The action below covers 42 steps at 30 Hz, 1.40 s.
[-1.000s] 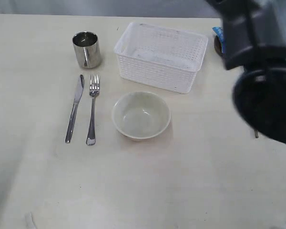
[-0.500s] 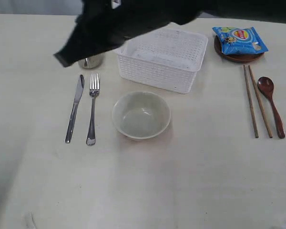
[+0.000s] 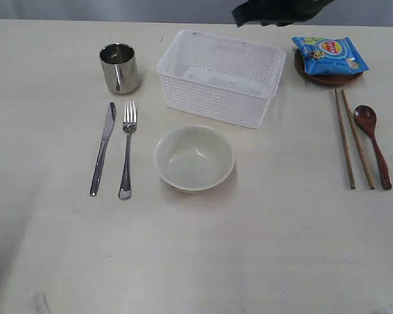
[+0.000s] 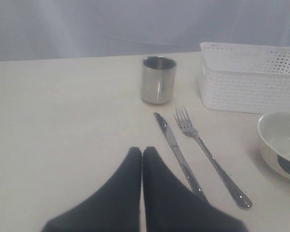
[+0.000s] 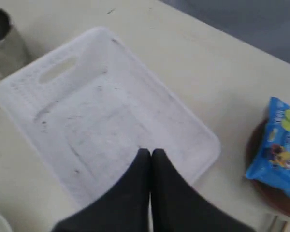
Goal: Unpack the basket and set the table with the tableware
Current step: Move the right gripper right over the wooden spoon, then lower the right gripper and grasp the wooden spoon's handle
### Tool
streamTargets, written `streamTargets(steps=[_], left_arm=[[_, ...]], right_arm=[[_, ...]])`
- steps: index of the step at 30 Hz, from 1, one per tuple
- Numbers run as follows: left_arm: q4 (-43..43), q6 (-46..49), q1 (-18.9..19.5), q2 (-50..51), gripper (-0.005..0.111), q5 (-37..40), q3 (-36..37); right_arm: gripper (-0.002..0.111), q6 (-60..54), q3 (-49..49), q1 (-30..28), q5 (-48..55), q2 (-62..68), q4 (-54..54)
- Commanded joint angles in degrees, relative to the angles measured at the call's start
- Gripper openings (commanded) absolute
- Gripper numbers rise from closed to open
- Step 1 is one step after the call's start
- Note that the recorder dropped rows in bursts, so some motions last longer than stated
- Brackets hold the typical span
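Above the basket (image 5: pixel 87 125), the right jaws hang pressed together.

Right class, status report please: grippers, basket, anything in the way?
Left gripper shut, empty, away from the knife. Right gripper shut, empty, over the basket. Basket holds nothing. Chip packet sits on the plate.
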Motion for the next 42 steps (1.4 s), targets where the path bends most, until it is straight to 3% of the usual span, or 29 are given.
streamTargets(steps=[1,11,16,18,22,28,33,42], left_arm=[[0.1,-0.1,-0.3,-0.2,0.0,-0.1,0.2],[0.1,-0.1,-0.3,-0.2,0.0,-0.1,0.2],[0.1,-0.1,-0.3,-0.2,0.0,-0.1,0.2],[0.1,-0.1,-0.3,-0.2,0.0,-0.1,0.2],[0.1,-0.2,-0.3,-0.2,0.0,-0.1,0.2],[0.1,-0.2,-0.3,-0.2,0.0,-0.1,0.2],[0.1,-0.2,-0.3,-0.2,0.0,-0.1,0.2],[0.1,-0.2,-0.3,-0.2,0.0,-0.1,0.2]], right_arm=[[0.0,-2.8,-1.8,-5.1,2.8,-0.7,-0.7],[0.0,-10.1,-8.9,-13.4,6.3,3.8,3.9],[0.0,-5.5,-9.2,-19.8,13.5,8.6,4.0],[0.0,2.3,-9.2,-21.9,19.1,11.6,4.1],[0.0,5.9,-8.5,-22.3,27.0,14.7,2.3],[0.0,18.8,-1.0,-22.3,26.8,14.8,-10.4],[0.0,19.4,4.2,-22.3,26.6,14.8,-10.6],[0.0,19.7,5.1,-22.3,23.7,14.8,-12.7]])
